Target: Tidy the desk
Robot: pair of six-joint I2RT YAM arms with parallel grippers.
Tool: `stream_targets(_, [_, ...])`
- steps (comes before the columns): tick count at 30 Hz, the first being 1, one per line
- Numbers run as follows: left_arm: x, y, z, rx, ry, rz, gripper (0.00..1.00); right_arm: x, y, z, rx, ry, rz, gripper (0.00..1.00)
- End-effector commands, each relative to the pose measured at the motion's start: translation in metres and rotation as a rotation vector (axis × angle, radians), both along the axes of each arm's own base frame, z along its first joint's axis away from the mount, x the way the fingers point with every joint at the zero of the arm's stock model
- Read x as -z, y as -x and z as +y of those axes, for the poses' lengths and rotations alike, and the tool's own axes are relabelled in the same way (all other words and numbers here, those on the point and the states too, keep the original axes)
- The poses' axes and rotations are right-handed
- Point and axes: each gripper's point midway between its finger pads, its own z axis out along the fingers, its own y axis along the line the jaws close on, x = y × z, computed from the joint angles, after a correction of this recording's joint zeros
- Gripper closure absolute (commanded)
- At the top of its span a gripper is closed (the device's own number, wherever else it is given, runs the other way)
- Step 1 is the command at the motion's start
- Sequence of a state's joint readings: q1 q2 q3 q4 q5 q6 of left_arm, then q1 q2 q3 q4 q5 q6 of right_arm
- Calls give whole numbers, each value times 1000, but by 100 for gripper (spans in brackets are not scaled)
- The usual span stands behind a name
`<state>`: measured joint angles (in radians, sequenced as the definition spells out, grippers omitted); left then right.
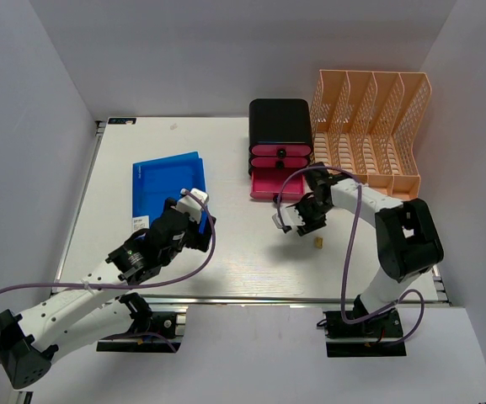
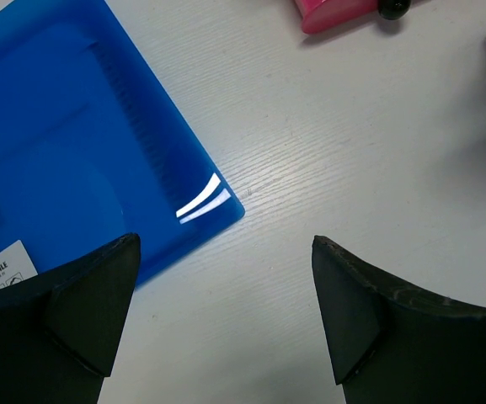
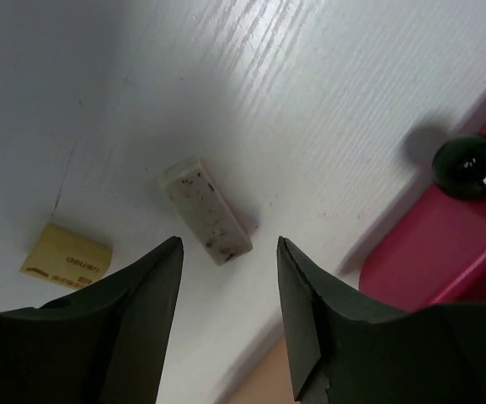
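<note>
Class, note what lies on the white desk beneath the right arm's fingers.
A speckled off-white rectangular eraser lies on the white desk below the gap between the right fingers, a yellow labelled block beside it. The fingers cover the desk behind them.

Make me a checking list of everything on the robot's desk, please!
Surface: white desk, no spills seen.
Job's things: blue folder flat at left; pink drawer pulled out of black drawer box; peach file rack far right.
Clutter: speckled eraser and yellow eraser loose near the drawer.
Fingers: left fingers open over folder's corner; right fingers open over speckled eraser.
Cables: purple cables loop along both arms.
Surroundings: white walls, nothing else seen.
</note>
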<state>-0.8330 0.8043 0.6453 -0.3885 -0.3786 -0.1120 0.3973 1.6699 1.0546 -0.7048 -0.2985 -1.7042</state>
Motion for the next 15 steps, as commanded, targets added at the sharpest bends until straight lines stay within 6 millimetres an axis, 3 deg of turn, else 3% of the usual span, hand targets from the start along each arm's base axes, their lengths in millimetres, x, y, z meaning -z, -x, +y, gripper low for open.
stream_targets(1, [-2, -1, 3, -8, -5, -13, 8, 3, -4, 5, -56, 44, -13, 46])
stream_targets(8, [-5, -2, 7, -20, 5, -25, 8, 17, 4, 10, -82, 91, 16, 48])
stream_targets(10, [-5, -2, 7, -18, 5, -26, 8, 19, 5, 13, -71, 94, 29, 53])
stream_targets(11, [-6, -2, 7, -19, 5, -28, 8, 19, 5, 14, -66, 94, 32, 57])
stream_targets(13, [-7, -2, 7, -18, 9, -29, 8, 16, 4, 18, -39, 86, 54, 74])
stream_targets(14, [-7, -2, 7, -18, 9, -29, 8, 15, 5, 18, -26, 79, 66, 89])
stream_targets(15, [-7, -2, 7, -20, 9, -30, 8, 13, 8, 19, -20, 76, 83, 94])
